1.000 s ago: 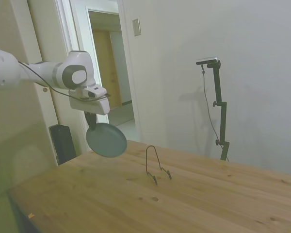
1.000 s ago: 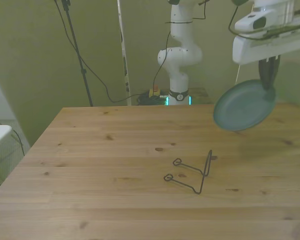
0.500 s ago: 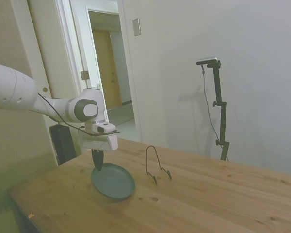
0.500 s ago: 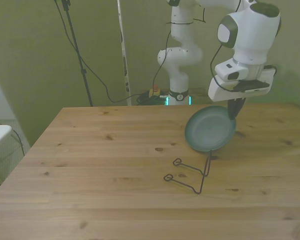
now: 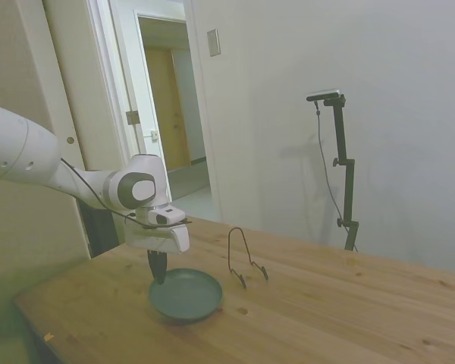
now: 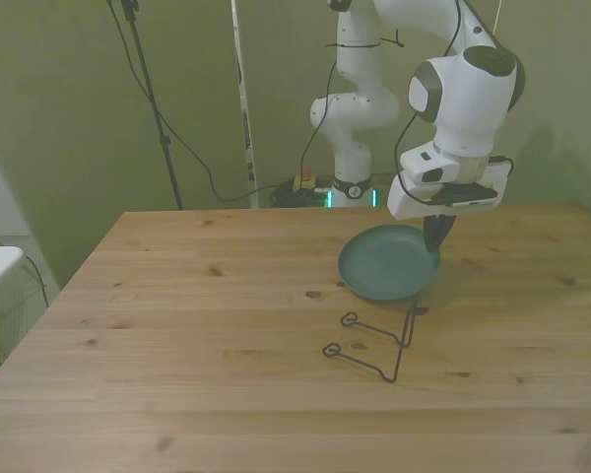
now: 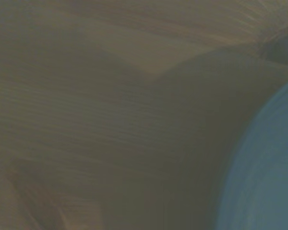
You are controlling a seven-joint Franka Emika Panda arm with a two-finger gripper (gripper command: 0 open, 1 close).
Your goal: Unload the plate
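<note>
The plate (image 5: 186, 294) (image 6: 388, 263) has dropped lower, seemingly tabletop-level; its rim hides the jaws' grip.

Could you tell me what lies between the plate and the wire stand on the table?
Nothing: the side view shows only bare wood between the plate and the wire stand. In the front view the plate sits just behind the stand.

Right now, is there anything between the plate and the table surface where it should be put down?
Nothing visible. The plate is held at its rim by the gripper, low over a bare part of the table. The wire stand is beside the plate, not under it.
</note>
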